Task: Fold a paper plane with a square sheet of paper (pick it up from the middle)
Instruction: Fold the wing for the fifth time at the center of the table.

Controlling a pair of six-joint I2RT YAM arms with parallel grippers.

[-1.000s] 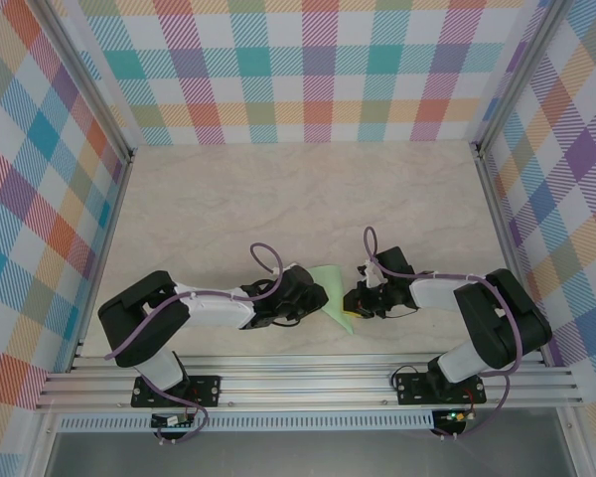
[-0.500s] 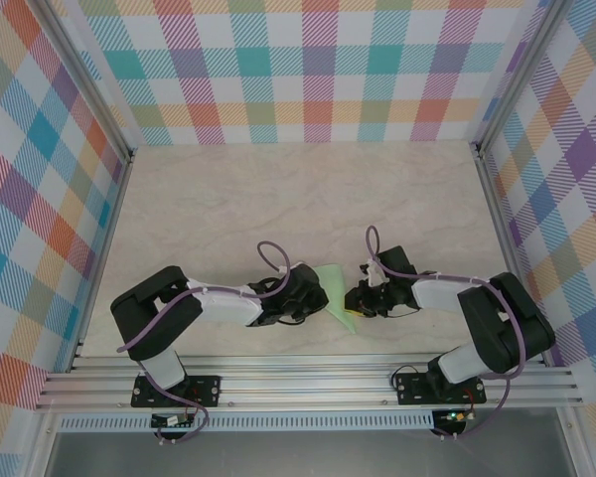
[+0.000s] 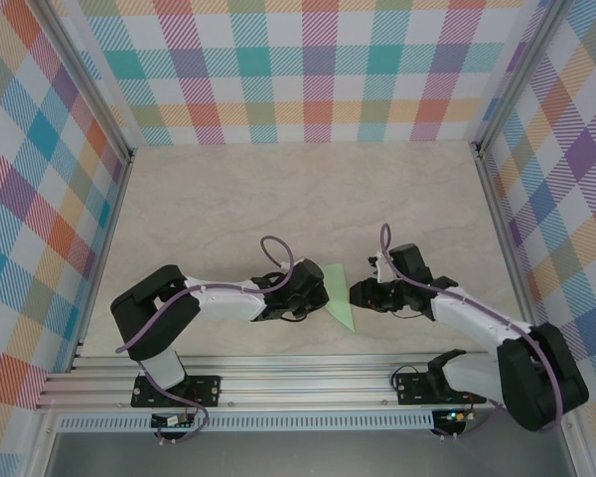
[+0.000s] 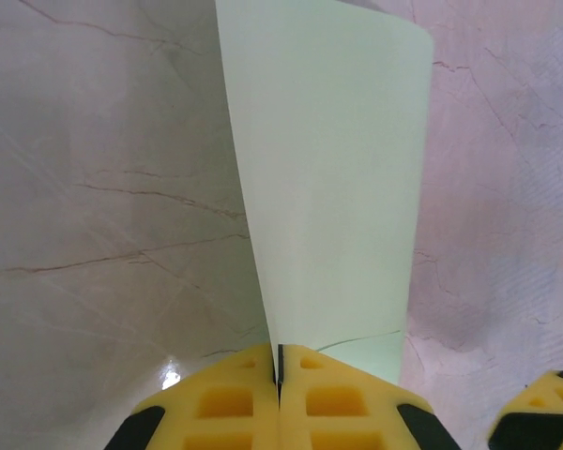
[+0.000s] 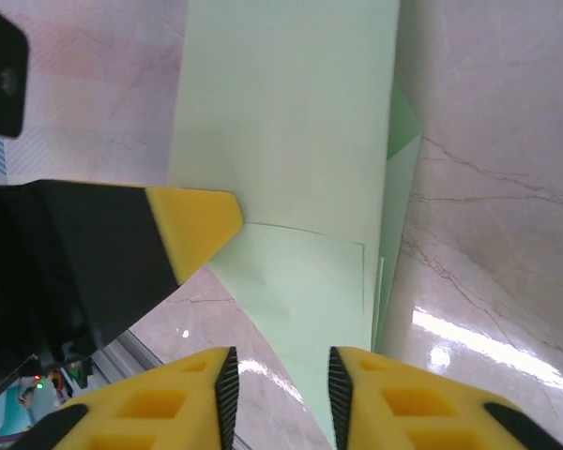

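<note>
**Paper pinched on one side only: slip risk**

The paper [image 3: 338,301] sits just beyond the front rail [image 3: 308,383], approx. mid-rail, between both grippers. It's folded to a narrow wedge w/ overlapping layers showing, and part of it stands up off the table [image 3: 278,199].

L gripper [image 4: 279,361], just left of mid-rail, has its pads pressed together w/ the paper's near edge caught in the seam. R gripper [image 5: 279,375], just right of mid-rail, has its pads apart. The paper lies at the gap but isn't clamped.

What could go wrong, as I judge it:
- One-sided hold on thin paper. Any pull from L could swing or curl the free end, so the layers drift and the crease goes off-centre.
- If R closes while the layers are misaligned, it could set a crooked fold or catch only the top layer.
- The grippers are v. close together, so a small overshoot by either could bump pads or crumple the paper between them.
- L grips near the edge only, so a tug might tear it or let it slip out.
</note>
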